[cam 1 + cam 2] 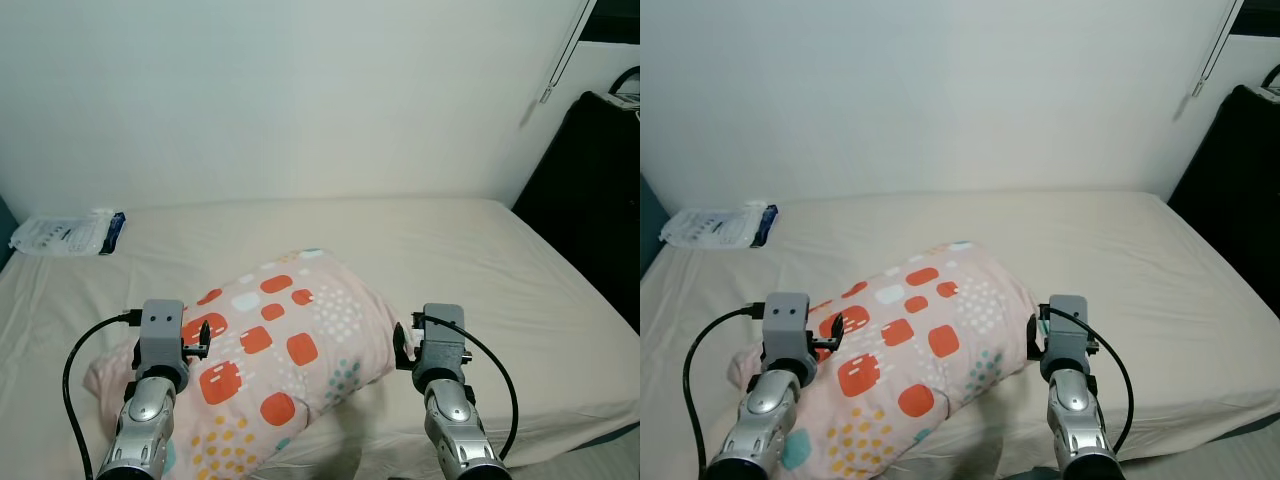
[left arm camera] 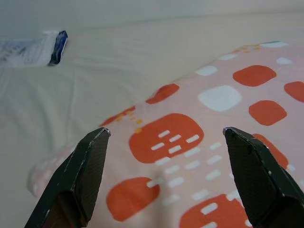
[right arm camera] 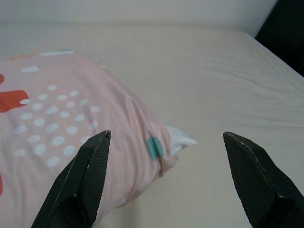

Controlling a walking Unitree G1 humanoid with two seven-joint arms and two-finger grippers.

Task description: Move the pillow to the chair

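A pink pillow [image 1: 285, 330] with orange and white patches lies on the beige bed [image 1: 480, 260], close in front of me. My left gripper [image 2: 166, 131] hovers over the pillow's near left part, open, with its fingers [image 2: 83, 175] spread wide above the fabric and nothing held. My right gripper [image 3: 166, 135] is open too. It sits at the pillow's right corner [image 3: 156, 147], one finger over the pillow's edge and the other over bare sheet. Both silver forearms [image 1: 150, 410] rise from the bottom of the head views, one on either side of the pillow.
A white and blue plastic packet [image 1: 70, 233] lies at the bed's far left near the wall. A tall black object [image 1: 590, 200] stands past the bed's right edge. Bare sheet stretches behind and to the right of the pillow.
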